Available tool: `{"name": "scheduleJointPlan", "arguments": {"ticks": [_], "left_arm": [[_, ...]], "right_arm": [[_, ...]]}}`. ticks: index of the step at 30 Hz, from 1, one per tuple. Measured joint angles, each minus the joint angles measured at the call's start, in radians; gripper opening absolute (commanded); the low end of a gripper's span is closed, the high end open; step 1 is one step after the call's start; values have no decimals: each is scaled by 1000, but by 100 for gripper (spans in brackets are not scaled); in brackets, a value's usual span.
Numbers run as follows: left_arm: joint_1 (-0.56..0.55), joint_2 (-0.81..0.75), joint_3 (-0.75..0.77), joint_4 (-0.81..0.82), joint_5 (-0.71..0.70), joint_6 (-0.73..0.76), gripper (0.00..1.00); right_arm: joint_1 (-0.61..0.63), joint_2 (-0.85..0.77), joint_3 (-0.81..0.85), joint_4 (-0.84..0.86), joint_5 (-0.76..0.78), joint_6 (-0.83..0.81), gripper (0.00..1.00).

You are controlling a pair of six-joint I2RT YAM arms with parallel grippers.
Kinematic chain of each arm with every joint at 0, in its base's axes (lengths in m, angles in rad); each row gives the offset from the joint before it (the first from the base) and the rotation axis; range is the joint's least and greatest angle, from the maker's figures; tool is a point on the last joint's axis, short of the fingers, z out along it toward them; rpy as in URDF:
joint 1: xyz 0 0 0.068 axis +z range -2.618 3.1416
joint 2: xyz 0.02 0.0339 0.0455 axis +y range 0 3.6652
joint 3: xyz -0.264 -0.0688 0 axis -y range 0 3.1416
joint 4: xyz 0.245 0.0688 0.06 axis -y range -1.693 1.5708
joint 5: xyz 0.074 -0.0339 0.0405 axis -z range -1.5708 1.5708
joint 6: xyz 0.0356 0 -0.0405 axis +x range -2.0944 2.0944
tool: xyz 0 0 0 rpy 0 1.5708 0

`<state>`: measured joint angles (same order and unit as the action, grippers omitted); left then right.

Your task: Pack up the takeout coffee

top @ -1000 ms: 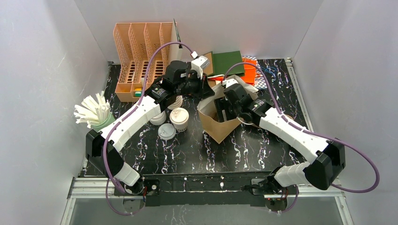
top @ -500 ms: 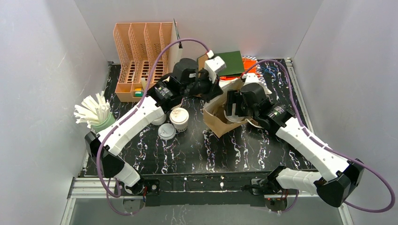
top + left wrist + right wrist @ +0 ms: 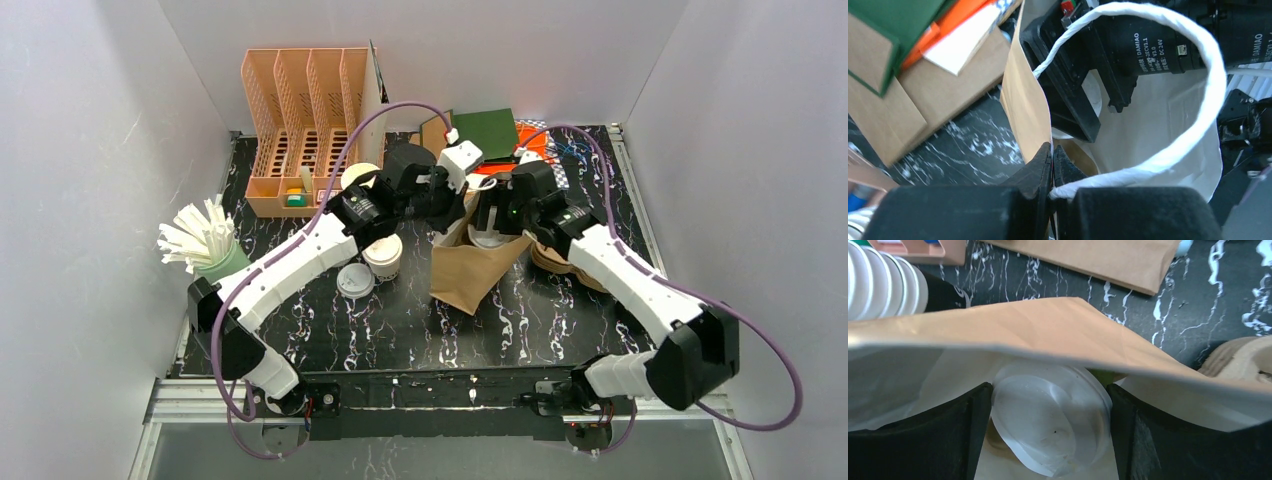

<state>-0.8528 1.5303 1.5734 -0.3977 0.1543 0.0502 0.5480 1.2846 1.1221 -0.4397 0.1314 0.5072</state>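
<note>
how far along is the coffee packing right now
Done: the paper bag stands open, its rim pinched shut in the left gripper. In hand: the right gripper holds a lidded cup inside the bag's mouth, not yet released. Left: a second lidded cup stands on the table outside the bag. Whether anything sits deeper in the bag is hidden.

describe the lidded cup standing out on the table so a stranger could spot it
Find the brown paper bag mid-table. Just left of it stands an upright paper cup with a white sip lid. Unlike the flat loose lid beside it, it has pale walls underneath.
</note>
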Motion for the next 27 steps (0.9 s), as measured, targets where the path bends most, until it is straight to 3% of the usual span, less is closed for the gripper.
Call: {"name": "scheduleJointPlan", "arguments": {"ticks": [3, 4, 6, 8, 10, 13, 18, 20, 21, 24, 25, 27], "left_arm": [[6, 0, -40, 0, -30, -120, 11], [19, 1, -51, -3, -33, -175, 21], [47, 4, -55, -10, -27, -257, 53], [80, 5, -53, -17, -12, -306, 69], [118, 6, -41, -35, -3, -359, 79], [169, 11, 3, -64, 3, -412, 85], [242, 34, 187, -132, 42, -463, 86], [265, 47, 262, -130, 86, -481, 82], [274, 51, 285, -123, 108, -491, 76], [312, 79, 336, -60, 213, -542, 44], [325, 92, 340, -31, 253, -564, 37], [360, 127, 339, 29, 323, -626, 34]], "right_arm": [[-2, 69, 29, -19, -38, -13, 48], [-2, 90, 42, -31, -46, -18, 48], [-3, 128, 72, -46, -53, -32, 48], [-5, 152, 99, -50, -58, -48, 48], [-5, 163, 113, -48, -65, -71, 48], [-5, 164, 114, -42, -78, -111, 48], [4, 164, 114, -25, -88, -166, 47], [14, 164, 114, -22, -87, -184, 47], [19, 164, 114, -21, -87, -195, 47], [31, 163, 114, -20, -87, -212, 47], [34, 163, 114, -20, -87, -216, 48], [37, 161, 114, -21, -86, -222, 48]]}}
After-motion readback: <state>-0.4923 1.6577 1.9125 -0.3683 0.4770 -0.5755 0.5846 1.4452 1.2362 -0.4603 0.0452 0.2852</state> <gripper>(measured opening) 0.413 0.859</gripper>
